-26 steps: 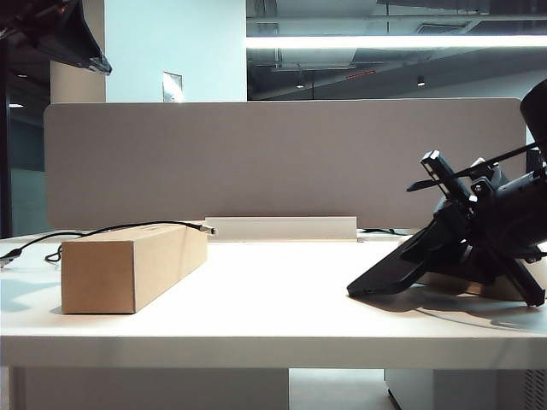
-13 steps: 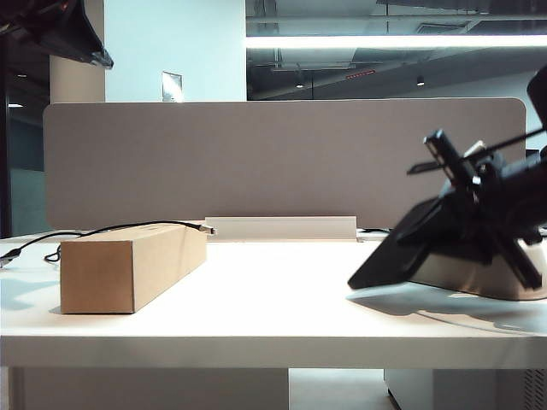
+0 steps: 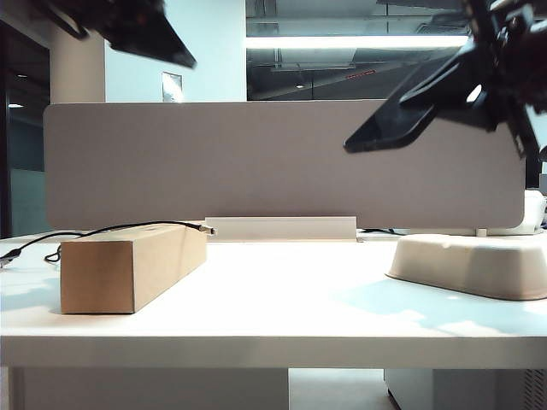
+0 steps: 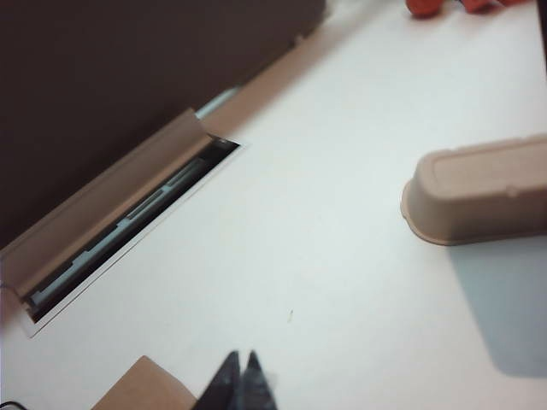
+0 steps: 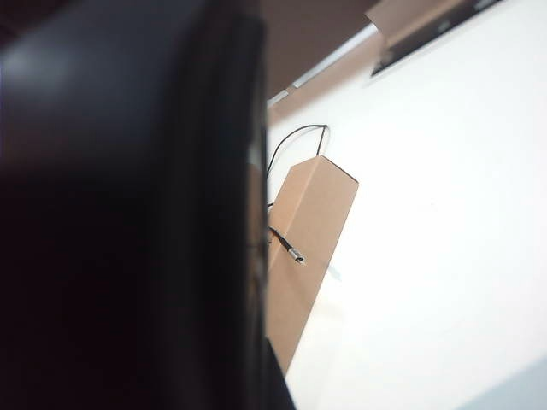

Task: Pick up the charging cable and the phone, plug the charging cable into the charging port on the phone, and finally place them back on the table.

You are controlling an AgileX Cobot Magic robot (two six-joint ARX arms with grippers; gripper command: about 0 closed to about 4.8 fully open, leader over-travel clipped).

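Exterior: right pincer (image 3: 504, 73), partly cut off, clamping glossy black phone (image 3: 410, 107) high above cream oval tray (image 3: 470, 265); black charging cable (image 3: 128, 227) atop brown cardboard box (image 3: 128, 265).
Left wrist: left pincer (image 4: 239, 389) closed, empty, above white counter (image 4: 342, 273).
Right wrist: phone (image 5: 128, 213) blurred, hiding pincer.
No readable writing.

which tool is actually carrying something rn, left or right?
The right tool, high on the right of the exterior view, is shut on the phone, lifted clear of the table. The left tool, high on the left, is shut and carries nothing.
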